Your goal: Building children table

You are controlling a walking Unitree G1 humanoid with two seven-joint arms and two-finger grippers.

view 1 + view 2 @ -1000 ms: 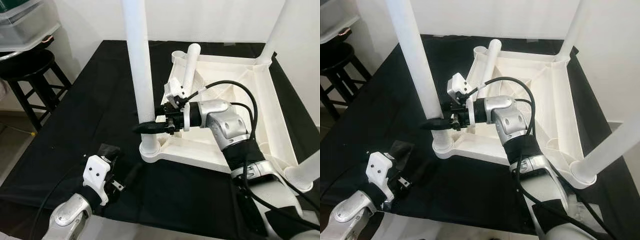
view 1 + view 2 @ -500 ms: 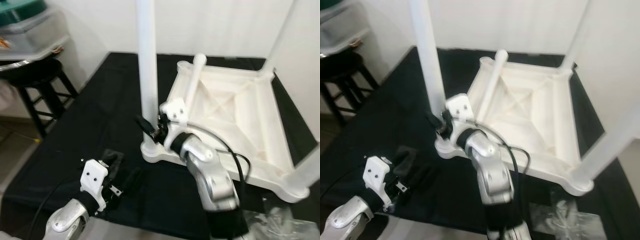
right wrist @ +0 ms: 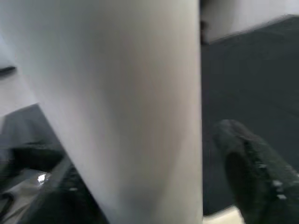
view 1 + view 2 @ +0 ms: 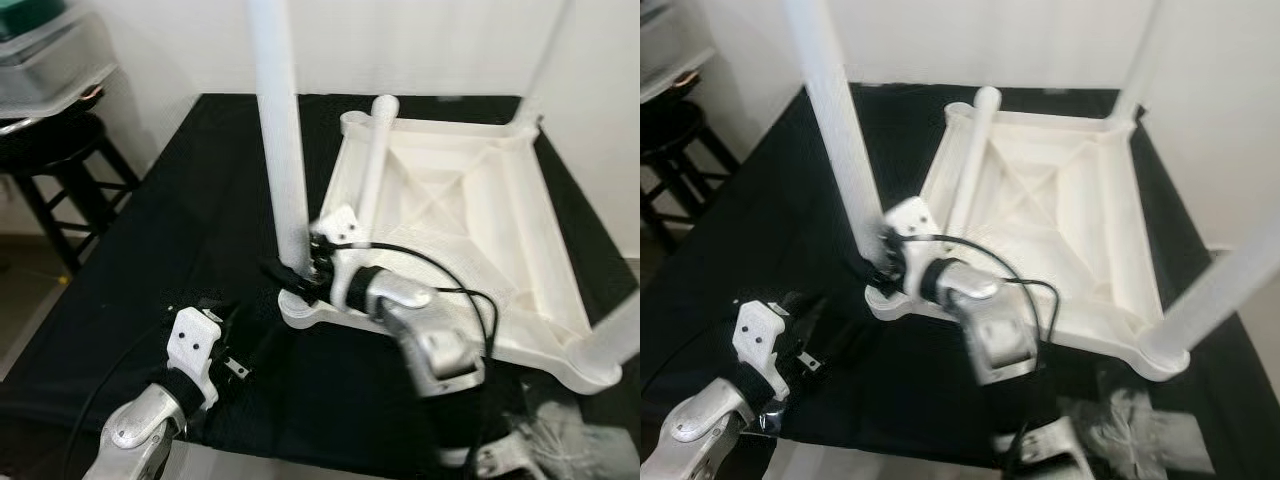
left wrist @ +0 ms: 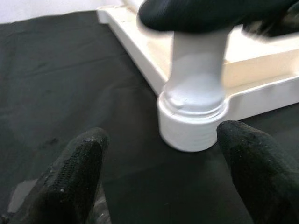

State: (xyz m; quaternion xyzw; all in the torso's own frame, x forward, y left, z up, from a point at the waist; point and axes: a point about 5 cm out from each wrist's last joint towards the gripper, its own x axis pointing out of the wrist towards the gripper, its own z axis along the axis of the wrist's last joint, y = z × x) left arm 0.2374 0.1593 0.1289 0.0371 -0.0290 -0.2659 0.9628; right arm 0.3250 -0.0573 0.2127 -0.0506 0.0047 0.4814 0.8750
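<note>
Lower on the near leg now, right gripper fingers straddle it; left gripper fingers apart.

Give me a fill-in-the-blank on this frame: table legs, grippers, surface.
1. The white plastic tabletop lies upside down on a ____ cloth.
2. The right gripper is at the base of the near upright white round leg, with one finger on each ____ of it.
3. The left gripper hovers over the cloth with its fingers ____, short of the corner socket.
4. One loose white leg lies ____ across the tabletop's rim.

Missing words: black; side; open; slanted
</note>
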